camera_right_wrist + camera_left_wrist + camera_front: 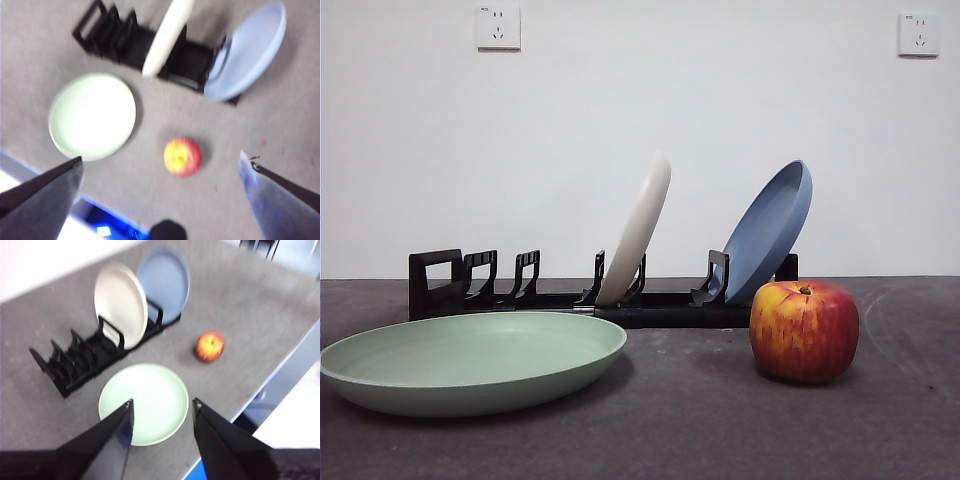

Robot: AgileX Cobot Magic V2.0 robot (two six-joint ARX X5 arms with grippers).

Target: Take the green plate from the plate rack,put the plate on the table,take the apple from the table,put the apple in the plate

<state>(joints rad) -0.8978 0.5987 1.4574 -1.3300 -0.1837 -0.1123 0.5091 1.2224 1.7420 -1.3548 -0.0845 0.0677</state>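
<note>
White wall with two sockets stands behind the dark grey table. At centre, the plate rack holds a cream plate and a blue plate (both tilted). Lower left, the green plate lies flat and empty; the apple sits apart at right. Both the left gripper and the right gripper hang open, holding nothing.

Both wrist views are motion-blurred, softening the apple and plate rack; the blue plate hides the rack's far end.
</note>
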